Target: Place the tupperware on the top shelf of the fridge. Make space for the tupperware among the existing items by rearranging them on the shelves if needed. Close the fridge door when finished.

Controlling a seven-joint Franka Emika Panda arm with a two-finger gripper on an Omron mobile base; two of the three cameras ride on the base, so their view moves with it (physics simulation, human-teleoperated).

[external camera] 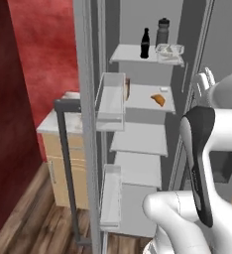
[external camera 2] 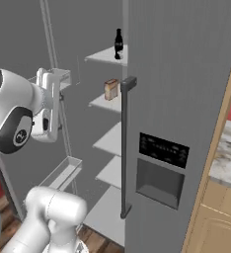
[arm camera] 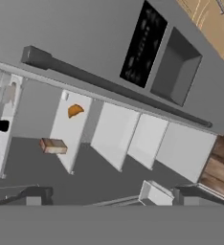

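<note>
A: Started with the biggest?

B: Yes. Saw the fridge [external camera: 138,139] standing open, with pale grey shelves stacked inside. Saw the fridge door [external camera: 86,129] swung out towards the base, edge-on in the left base view, carrying a dark bar handle [external camera: 66,163] and two clear bins [external camera: 110,101] on its inner face. Noted the other door [external camera 2: 186,74] closed, with a dark dispenser panel [external camera 2: 163,168] set in it.

A: And the top shelf?

B: Found the top shelf [external camera: 127,53] holding three things. Counted a grey sports bottle [external camera: 162,32] at the back right and a dark cola bottle [external camera: 145,43] to its left, both upright.

A: Located the tupperware?

B: Found the tupperware [external camera: 169,52] lying flat on that top shelf, at its right end, just in front of the sports bottle and just right of the cola bottle.

A: Checked the pincer?

B: Saw the gripper [external camera: 205,79] raised outside the fridge, near the right edge of the opening and well apart from the tupperware. Saw both dark fingertips [arm camera: 37,195] spread about as wide as possible in the hand view, gripping nothing.

A: Anything smaller?

B: Spotted a brownish carton [external camera 2: 110,90] upright at the left of the second shelf, and an orange croissant [external camera: 158,99] lying further right on the same shelf, apart from the carton
</note>
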